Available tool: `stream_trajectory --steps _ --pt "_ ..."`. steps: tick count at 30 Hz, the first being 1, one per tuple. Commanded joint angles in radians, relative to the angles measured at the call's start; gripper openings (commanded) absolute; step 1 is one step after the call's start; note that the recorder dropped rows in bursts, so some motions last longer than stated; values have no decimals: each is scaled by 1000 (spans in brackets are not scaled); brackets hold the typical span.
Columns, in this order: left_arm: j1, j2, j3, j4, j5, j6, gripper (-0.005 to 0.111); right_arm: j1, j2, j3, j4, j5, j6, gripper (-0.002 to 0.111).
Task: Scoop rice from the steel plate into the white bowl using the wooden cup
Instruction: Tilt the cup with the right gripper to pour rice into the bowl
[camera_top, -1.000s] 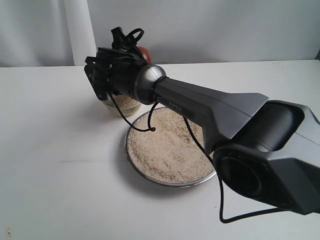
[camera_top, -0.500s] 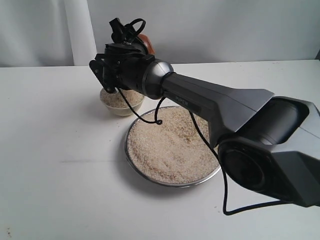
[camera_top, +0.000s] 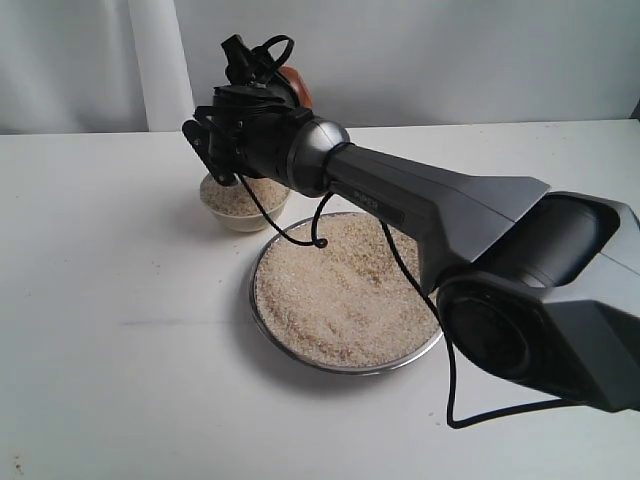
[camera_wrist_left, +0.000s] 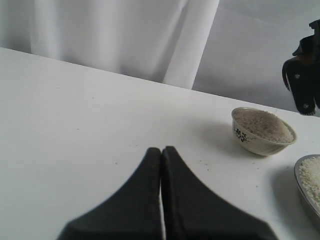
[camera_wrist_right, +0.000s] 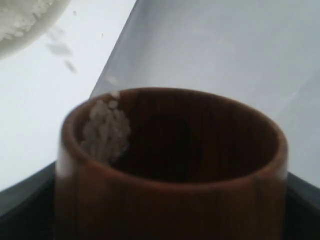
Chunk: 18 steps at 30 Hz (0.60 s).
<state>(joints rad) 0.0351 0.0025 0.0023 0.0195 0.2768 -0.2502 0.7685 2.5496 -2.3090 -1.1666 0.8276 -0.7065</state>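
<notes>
Right gripper (camera_top: 268, 100) is clamped around the wooden cup (camera_wrist_right: 170, 200), a dark finger on each side of it, and it hangs just above the white bowl (camera_top: 240, 220), over the bowl's far side. Inside the cup it's nearly all dark wood, with only a small clump of rice (camera_wrist_right: 105, 132) sticking to the wall near the lip. Left gripper (camera_wrist_left: 161, 152) sits well above the table, well away from the bowl, jaws pressed flat together with nothing between them.

Around it: the right arm (camera_top: 430, 210) reaches in across the far part of the steel plate (camera_top: 251, 295) and hides that stretch of rim from the exterior view, and the gripper body covers the bowl's back edge. A black cable (camera_top: 320, 240) droops from the wrist, looping down between bowl and plate.

The bowl is filled with rice almost to the rim, and the left wrist view shows a small dark pattern on its side. Just beside the bowl, nearly touching it, the plate carries a wide, shallow bed of rice out to its edge.

Everything rests on a plain white table (camera_top: 120, 350). Beyond the bowl hang a pale grey backdrop and a white curtain (camera_wrist_left: 100, 30).
</notes>
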Motion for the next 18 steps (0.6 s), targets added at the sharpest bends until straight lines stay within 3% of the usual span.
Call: stream_trajectory --steps 1,18 --pt "-5 -3 -2 -2 -10 -4 0 -3 -11 3 -41 5 -35 0" --pt "-5 -3 -2 -2 -10 -4 0 -1 -44 55 -145 -5 -53 0"
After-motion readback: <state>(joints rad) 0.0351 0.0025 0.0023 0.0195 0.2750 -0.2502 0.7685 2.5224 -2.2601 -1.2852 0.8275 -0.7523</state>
